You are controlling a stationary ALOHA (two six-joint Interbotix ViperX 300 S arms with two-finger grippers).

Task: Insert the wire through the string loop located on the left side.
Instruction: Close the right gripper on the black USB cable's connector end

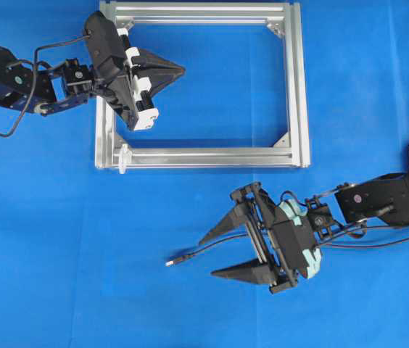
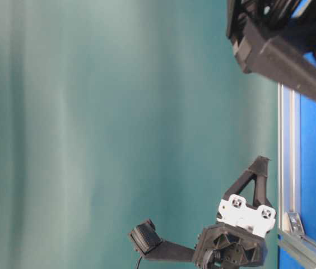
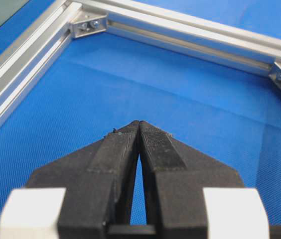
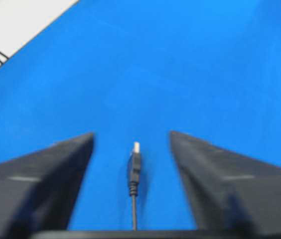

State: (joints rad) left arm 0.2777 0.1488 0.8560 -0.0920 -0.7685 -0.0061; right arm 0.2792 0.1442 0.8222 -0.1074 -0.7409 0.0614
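With our right gripper [image 1: 217,253] spread around the wire [image 1: 204,251] at lower centre and our left gripper [image 1: 180,70] pressed together, empty, upper left, we should pinch just behind the plug [image 4: 135,163], squarely, keeping it aimed at the string loop [image 1: 123,158].

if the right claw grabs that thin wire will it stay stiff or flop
Probably flop: the wire is very thin and already curves on the blue mat. Its plug looks rigid, so gripping near it should keep the tip pointed. It likely weighs little and may slide easily between the open right claw.
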